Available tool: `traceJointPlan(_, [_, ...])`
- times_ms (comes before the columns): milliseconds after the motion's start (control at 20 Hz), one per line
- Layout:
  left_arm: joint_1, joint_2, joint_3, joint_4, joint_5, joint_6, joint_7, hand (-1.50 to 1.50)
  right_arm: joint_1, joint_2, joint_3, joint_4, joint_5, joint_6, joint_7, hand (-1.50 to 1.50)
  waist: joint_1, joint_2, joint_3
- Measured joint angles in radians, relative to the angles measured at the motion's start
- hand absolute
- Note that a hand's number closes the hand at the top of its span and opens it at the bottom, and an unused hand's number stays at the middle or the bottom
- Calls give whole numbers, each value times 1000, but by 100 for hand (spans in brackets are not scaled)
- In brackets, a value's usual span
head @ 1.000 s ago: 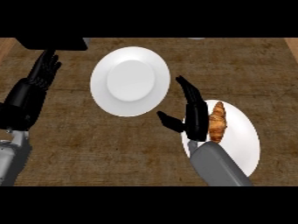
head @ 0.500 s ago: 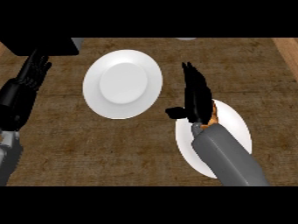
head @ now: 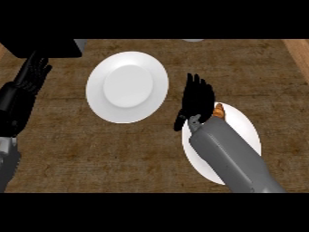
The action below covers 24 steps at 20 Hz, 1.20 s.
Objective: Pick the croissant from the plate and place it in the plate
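right hand (head: 198, 100) moved just left of croissant (head: 219, 111) | fingers straight, nothing grasped | left hand (head: 33, 74) relaxed

Right hand (head: 198, 100) now just left of croissant (head: 219, 111); forearm hides most of it and covers more of right plate (head: 248, 131).

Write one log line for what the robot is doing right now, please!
right hand: open, just left of croissant | croissant: mostly hidden, on right plate | left plate: bare | left hand: open, resting at left edge
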Motion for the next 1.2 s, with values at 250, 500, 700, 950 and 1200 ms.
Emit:
traceJointPlan(250, [6, -16, -3, -12, -13, 3, -2, 0, -5, -13, -30, -75, -28, 153, 77, -150, 7, 7, 2])
traceJointPlan(500, [-7, -21, 9, 9, -19, -13, -10, 0, 39, -31, -37, -121, 5, 196, 100, -150, 10, 11, 3])
traceJointPlan(700, [-11, -26, 11, -10, -19, -18, 3, 0, 53, -43, -63, -83, 26, 225, 105, -150, 16, 13, 3])
traceJointPlan(950, [9, -33, 15, -24, -27, -27, 3, 0, 89, -53, -102, -59, 47, 242, 96, -150, 19, 14, 3])
traceJointPlan(1200, [18, -35, 33, -36, -31, -43, 9, 0, 137, -53, -136, -67, 66, 254, 73, -150, 20, 14, 3])
